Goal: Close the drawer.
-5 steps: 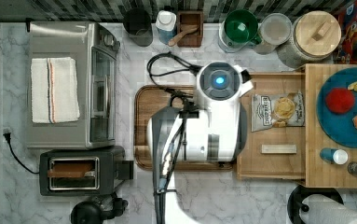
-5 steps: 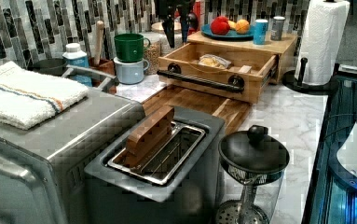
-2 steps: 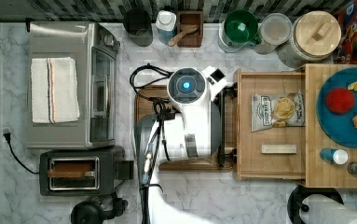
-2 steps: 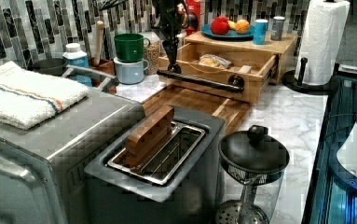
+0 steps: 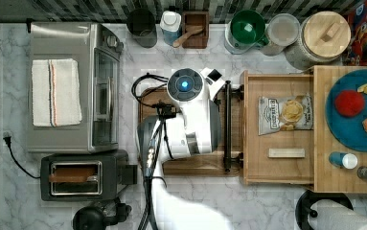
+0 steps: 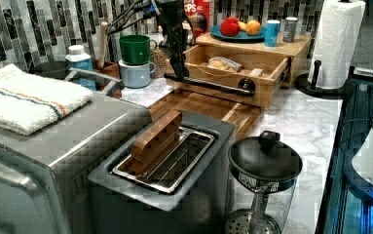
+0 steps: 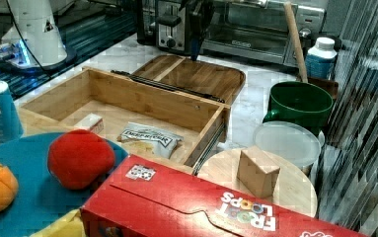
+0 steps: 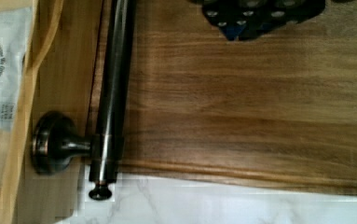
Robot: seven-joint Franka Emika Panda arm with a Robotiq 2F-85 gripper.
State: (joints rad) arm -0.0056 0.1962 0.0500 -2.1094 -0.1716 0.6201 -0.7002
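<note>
Having swung off the drawer (image 5: 277, 165) to hang over the cutting board (image 8: 260, 107) beside the handle bar (image 5: 227, 125), the arm seems set to push; its jaws are closed.

Bright, even overhead light across the white marble bench (image 5: 267, 206), only soft shadows. Some glare on the brushed steel toaster oven (image 5: 66, 43) top. Blocky compression smear everywhere, worst along edges in the left view. Wrist view soft and a bit blurry, dark metal bar handle (image 8: 113, 93) catching a pale sheen.
</note>
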